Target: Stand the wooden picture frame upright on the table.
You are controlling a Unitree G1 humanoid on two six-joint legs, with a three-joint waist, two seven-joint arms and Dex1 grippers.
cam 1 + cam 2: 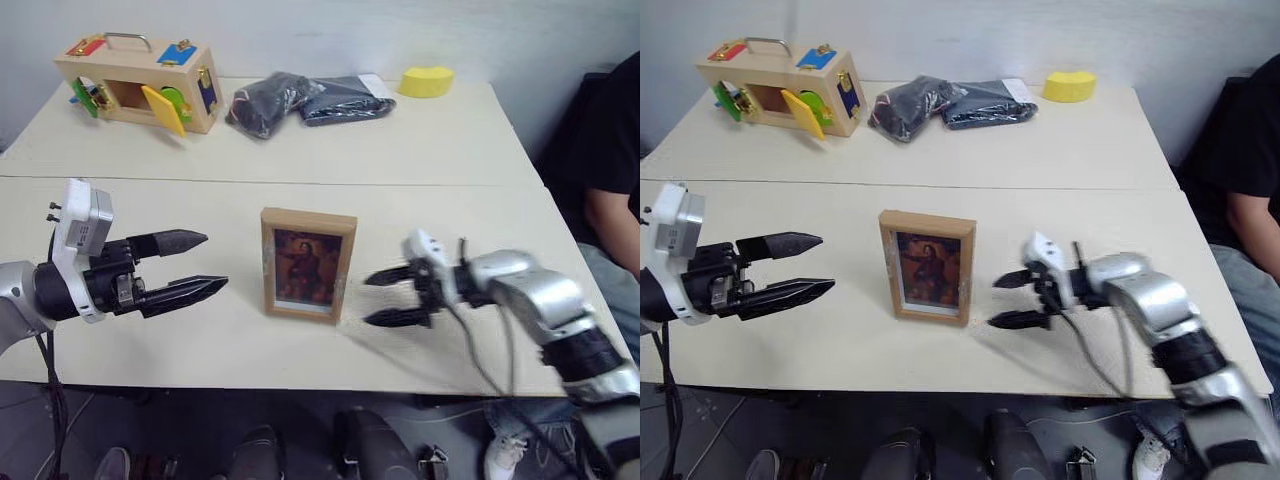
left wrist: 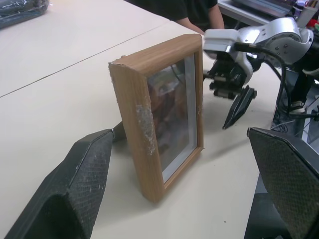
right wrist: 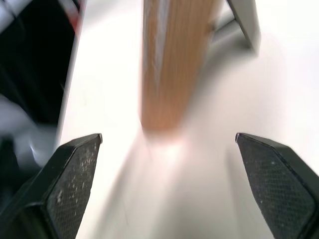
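The wooden picture frame (image 1: 306,264) stands upright on the cream table (image 1: 430,150), its dark portrait facing me; its wooden side edge (image 2: 144,134) and fold-out stand (image 3: 244,22) show in the wrist views. My left gripper (image 1: 200,265) is open, a short way to the frame's left, fingers pointing at it. My right gripper (image 1: 388,298) is open just right of the frame, apart from it, with nothing between its fingers (image 3: 75,184).
At the table's far left stands a wooden box (image 1: 140,85) with coloured latches and a metal handle. Dark folded cloth (image 1: 300,100) and a yellow sponge (image 1: 427,80) lie at the back. A person in black (image 1: 610,170) sits at the right edge.
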